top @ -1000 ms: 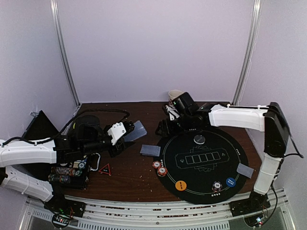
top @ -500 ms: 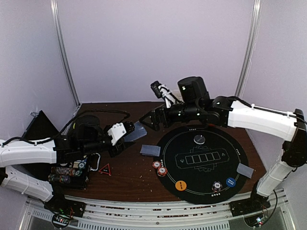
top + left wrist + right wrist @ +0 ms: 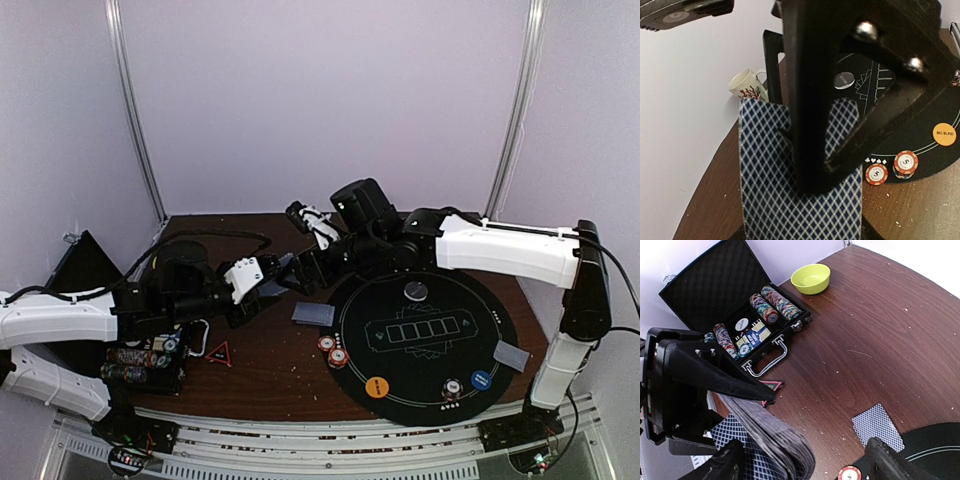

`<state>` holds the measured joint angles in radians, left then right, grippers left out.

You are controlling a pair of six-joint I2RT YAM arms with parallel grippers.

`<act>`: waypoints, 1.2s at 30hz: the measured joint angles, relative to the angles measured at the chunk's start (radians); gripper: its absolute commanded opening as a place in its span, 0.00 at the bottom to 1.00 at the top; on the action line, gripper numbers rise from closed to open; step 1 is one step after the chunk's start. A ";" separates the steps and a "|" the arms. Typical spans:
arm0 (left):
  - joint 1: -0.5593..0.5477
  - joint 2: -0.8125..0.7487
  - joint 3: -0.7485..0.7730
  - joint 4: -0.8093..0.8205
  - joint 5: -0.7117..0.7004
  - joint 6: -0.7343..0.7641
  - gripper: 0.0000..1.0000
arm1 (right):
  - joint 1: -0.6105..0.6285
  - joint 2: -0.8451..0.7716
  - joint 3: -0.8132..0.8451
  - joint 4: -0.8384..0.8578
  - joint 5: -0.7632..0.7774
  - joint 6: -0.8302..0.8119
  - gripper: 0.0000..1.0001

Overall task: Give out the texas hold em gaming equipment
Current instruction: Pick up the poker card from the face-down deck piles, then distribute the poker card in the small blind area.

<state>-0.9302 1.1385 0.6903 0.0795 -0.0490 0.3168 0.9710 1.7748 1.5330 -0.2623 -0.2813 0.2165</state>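
My left gripper (image 3: 266, 286) is shut on a deck of blue-backed playing cards (image 3: 765, 200) and holds it above the wood. My right gripper (image 3: 297, 272) is open, its fingers either side of the deck's (image 3: 771, 436) far end. One card (image 3: 312, 314) lies on the wood by the round black mat (image 3: 440, 355). Another card (image 3: 511, 354) lies on the mat's right edge. Two red-and-white chips (image 3: 333, 350) sit at the mat's left edge, a third (image 3: 452, 388) at the front. The clear-grey button (image 3: 416, 290), orange button (image 3: 376, 387) and blue button (image 3: 481, 380) lie on the mat.
An open black case (image 3: 747, 330) with chip stacks stands at the left, a green bowl (image 3: 811, 278) behind it. A small red triangle (image 3: 219, 351) lies by the case. A white patterned mug (image 3: 747, 84) stands at the back, hidden in the top view.
My right arm has swung from the back of the table leftward to the deck in my left gripper. My left arm has not moved.
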 measured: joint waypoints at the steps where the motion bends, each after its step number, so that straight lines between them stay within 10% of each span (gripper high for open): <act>1: 0.000 0.000 0.000 0.000 0.000 0.001 0.44 | 0.000 0.000 0.000 -0.006 0.010 0.000 0.80; 12: 0.000 0.000 -0.009 -0.002 0.001 0.006 0.44 | 0.004 0.000 0.064 -0.121 0.109 -0.009 0.59; 25: 0.000 0.000 -0.010 -0.002 -0.003 0.007 0.44 | 0.004 -0.018 0.117 -0.220 0.114 -0.032 0.02; 36: 0.000 0.000 -0.010 -0.001 -0.007 0.007 0.43 | -0.018 -0.116 0.129 -0.314 0.129 -0.014 0.00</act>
<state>-0.9302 1.1385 0.6807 0.0784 -0.0563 0.3237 0.9535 1.6588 1.6615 -0.5766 -0.1528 0.2024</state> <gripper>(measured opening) 0.439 0.009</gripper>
